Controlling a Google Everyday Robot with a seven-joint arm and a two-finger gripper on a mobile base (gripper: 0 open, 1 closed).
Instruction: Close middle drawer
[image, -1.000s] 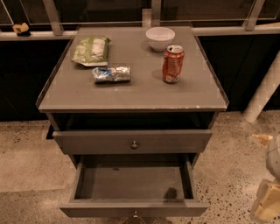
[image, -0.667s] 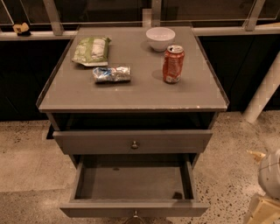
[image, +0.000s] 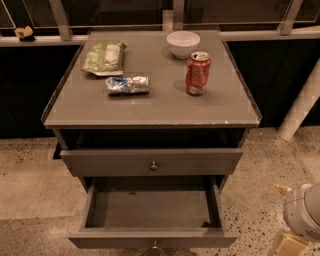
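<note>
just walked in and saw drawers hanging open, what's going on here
The gripper is at the lower right edge of the view, beside the grey cabinet and apart from it. The middle drawer is pulled far out and empty; the drawer above is out slightly. A soda can, white bowl, green packet and foil packet sit on top. Closing has not begun.

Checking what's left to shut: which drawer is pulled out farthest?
The lower drawer, its whole inside exposed; the upper drawer barely protrudes. The pincer sits at the lower right.
</note>
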